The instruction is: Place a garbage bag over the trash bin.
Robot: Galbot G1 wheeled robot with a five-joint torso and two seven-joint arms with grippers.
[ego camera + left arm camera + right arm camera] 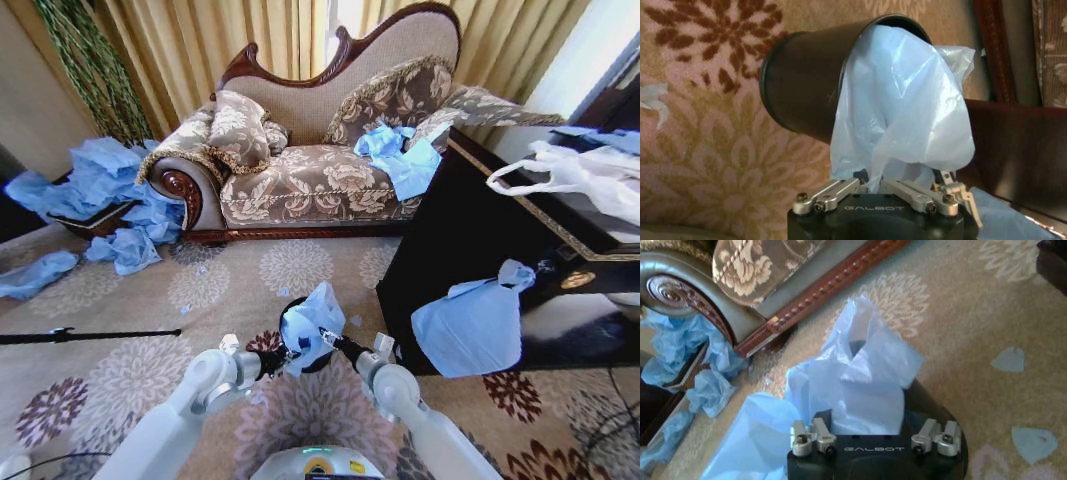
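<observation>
The small black trash bin stands on the patterned carpet just in front of me. The light blue garbage bag rises crumpled out of its opening. My left gripper is at the bin's left side and my right gripper at its right. In the left wrist view the bag hangs from the bin's mouth down over one side, and the left gripper is shut on its lower edge. In the right wrist view the bag bunches over the bin, with the right gripper spread open around it.
A patterned sofa stands behind the bin, with a dark cabinet to the right. A knotted blue bag hangs on the cabinet's front and a white handled bag lies on top. Loose blue bags pile up at the left. A black rod lies on the carpet.
</observation>
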